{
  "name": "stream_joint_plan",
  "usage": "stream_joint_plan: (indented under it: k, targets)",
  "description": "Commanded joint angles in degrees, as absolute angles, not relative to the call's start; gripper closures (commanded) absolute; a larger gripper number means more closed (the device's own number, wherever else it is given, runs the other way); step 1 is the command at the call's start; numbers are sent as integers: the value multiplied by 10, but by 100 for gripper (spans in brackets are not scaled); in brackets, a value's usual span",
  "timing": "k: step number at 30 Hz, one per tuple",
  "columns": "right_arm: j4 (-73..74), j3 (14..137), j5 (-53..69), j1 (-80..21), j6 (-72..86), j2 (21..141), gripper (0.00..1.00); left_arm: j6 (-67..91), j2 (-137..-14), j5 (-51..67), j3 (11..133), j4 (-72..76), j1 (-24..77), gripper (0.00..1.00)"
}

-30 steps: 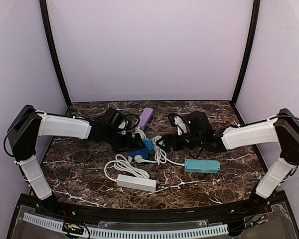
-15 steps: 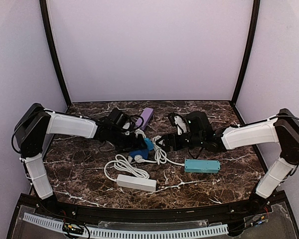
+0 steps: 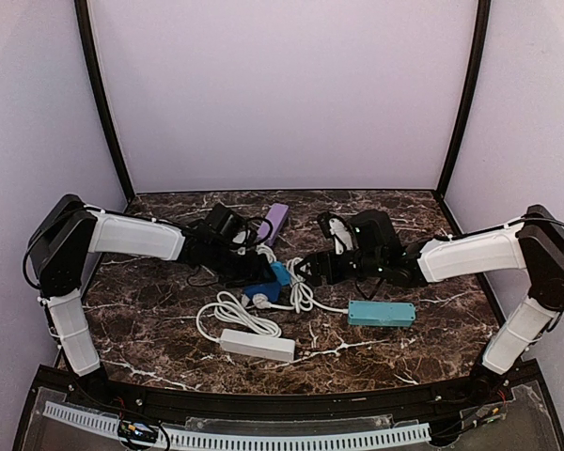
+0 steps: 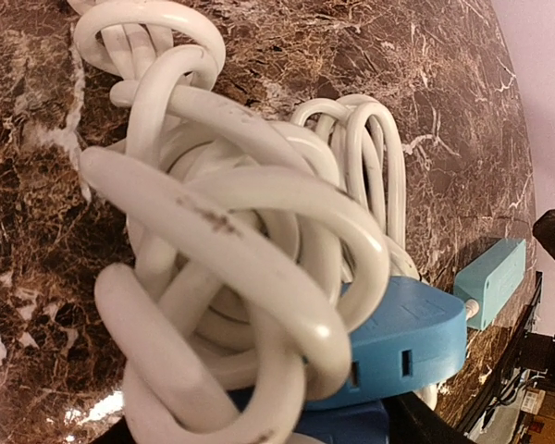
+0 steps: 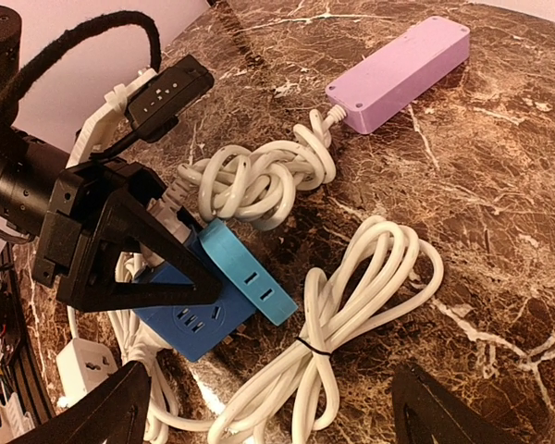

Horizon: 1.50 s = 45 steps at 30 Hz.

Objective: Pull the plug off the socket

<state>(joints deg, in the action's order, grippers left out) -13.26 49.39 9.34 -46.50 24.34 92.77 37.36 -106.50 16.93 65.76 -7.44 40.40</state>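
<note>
The socket, a blue cube, lies mid-table with a lighter blue adapter against it. A white plug sticks out of its near side, and a ribbed pale plug end enters its far side. My left gripper straddles the cube, its black fingers on either side. I cannot tell whether they press on it. The left wrist view shows mostly knotted white cable and the adapter. My right gripper hovers open just right of the cube, holding nothing.
A purple power strip lies at the back with its cable knotted. A tied white cable bundle lies under the right gripper. A teal power strip lies to the right and a white power strip lies near the front.
The left arm has reached further in toward the blue cube, and its fingers now sit around it. The right arm has not moved.
</note>
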Motion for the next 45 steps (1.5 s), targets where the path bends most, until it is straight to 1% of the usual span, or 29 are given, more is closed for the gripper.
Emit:
stream_joint_plan:
  k: [1, 6, 10, 15, 19, 21, 26, 32, 38, 45]
  targets:
    - [-131, 502, 83, -465, 228, 924, 10, 346, -1050, 192, 666, -93, 407, 43]
    - [-110, 509, 98, -465, 202, 908, 10, 316, -1020, 232, 669, -84, 406, 46]
    - [-71, 528, 105, -467, 173, 898, 11, 261, -1002, 304, 694, -114, 398, 47]
    - [-29, 555, 91, -489, 135, 889, 12, 158, -999, 362, 766, -239, 374, 47]
    - [-10, 579, 79, -514, 133, 893, 14, 83, -994, 394, 794, -295, 351, 47]
    - [-12, 585, 81, -521, 142, 897, 14, 70, -987, 411, 791, -297, 340, 47]
    - [-3, 616, 48, -547, 158, 925, 15, 45, -940, 417, 741, -249, 331, 47]
    - [-4, 654, 66, -552, 167, 964, 18, 18, -899, 427, 695, -217, 330, 47]
    - [-2, 689, 68, -562, 156, 989, 20, 18, -898, 446, 681, -206, 330, 47]
    - [-2, 685, 67, -569, 142, 977, 19, 17, -902, 420, 685, -215, 329, 47]
